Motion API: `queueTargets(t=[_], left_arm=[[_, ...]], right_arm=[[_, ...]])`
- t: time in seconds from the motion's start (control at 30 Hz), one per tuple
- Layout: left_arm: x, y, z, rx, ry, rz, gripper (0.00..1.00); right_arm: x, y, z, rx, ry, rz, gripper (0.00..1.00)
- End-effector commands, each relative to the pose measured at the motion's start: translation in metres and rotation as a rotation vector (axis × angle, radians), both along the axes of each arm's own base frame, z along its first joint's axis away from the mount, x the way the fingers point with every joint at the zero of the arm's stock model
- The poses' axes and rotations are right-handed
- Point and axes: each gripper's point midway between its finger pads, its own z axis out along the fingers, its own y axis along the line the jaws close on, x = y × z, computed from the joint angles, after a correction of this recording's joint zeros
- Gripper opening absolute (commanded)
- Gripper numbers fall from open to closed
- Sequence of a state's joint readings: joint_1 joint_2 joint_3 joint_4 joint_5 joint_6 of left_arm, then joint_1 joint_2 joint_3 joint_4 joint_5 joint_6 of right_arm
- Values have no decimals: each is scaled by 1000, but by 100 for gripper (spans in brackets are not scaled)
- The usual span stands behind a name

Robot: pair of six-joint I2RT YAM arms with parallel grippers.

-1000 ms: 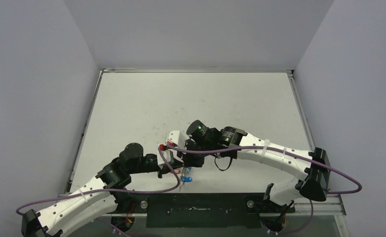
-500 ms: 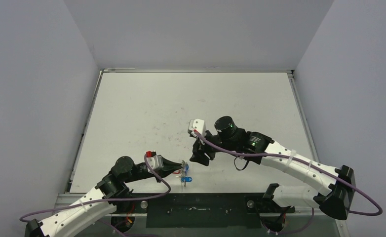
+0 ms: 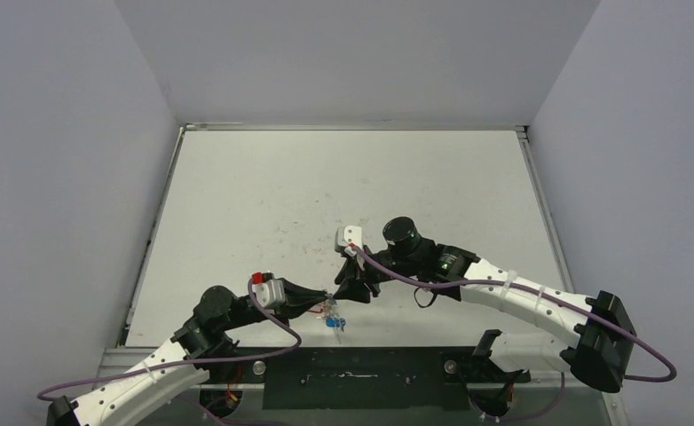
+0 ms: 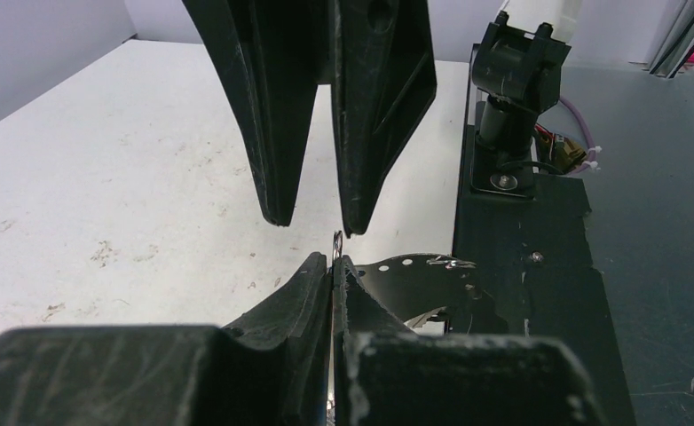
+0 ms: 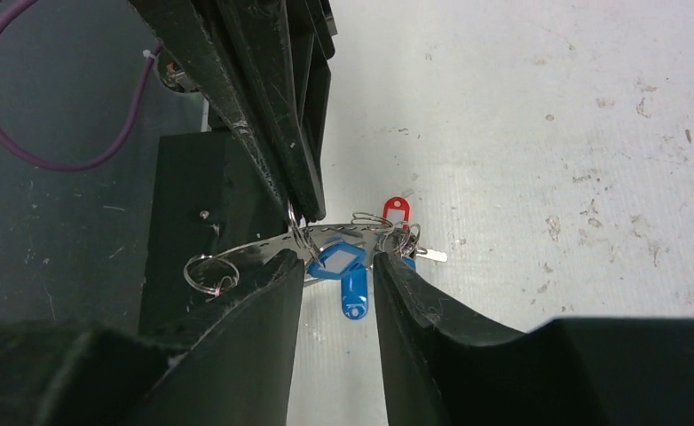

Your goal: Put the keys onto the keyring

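Left tool just beside right tool

keyring with keys near table front edge, left end effector leftward, right end effector rightward

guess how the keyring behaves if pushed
The keyring is thin and pinched at one spot by the left pincer, so it would probably flex or pivot. The blue tag and red tag dangle loose, so they'd likely swing and slide.

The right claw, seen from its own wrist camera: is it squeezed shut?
No, the right claw stands open, and the blue tags show through the gap between its two sides.
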State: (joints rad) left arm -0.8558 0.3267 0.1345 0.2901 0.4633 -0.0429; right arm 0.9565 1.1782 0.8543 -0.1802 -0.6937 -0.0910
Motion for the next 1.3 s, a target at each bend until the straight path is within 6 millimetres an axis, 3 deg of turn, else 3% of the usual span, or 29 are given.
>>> queueTargets(t=[0.0,0.33,0.67,0.83,1.27], left_arm=[[0,-1,29,-89,-57,2,0],[1,-1,30,-91,-62,4,0],[1,-1,30,-90,-61,6,0],[1,0,29,-86,-57,8,0],[2,0,26,-80,-53,12,0]], right_arm=[[3,14,12,82,-18,30,33],[0,15,-10,42,14,51,23],[4,20,-7,83,17,25,25],[4,24,-5,122,27,23,0],[3,31,-1,159,65,8,0]])
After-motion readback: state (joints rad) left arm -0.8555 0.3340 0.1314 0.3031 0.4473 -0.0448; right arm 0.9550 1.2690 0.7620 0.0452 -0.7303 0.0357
